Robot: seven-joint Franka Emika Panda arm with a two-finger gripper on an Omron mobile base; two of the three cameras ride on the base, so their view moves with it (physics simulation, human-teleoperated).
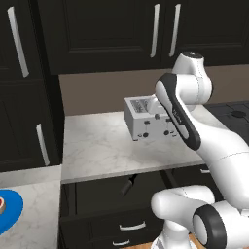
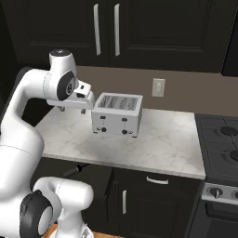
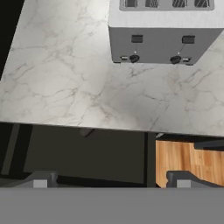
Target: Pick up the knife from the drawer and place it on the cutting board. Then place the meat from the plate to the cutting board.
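The arm is folded high over the marble bench [image 1: 102,146], and the tool [image 3: 109,181] looks straight down with its two fingertips [image 3: 41,179] spread wide and nothing between them. The drawer [image 1: 107,194] stands pulled out under the bench edge, a dark well at the lower middle of the left base view. In it a slim dark shape leaning near the bench lip looks like the knife [image 1: 128,185]; from the hand view only a small grey stub [image 3: 86,132] pokes out from under the edge at centre left.

The step in hand seems to be reaching for it. I'd come down square into the drawer, clear of the bench lip, and line the fingers across the handle rather than along it. The toaster [image 2: 117,114] sits well back and is no obstacle. The blue plate [image 1: 12,214] with the meat [image 1: 2,205] waits at the far lower left.
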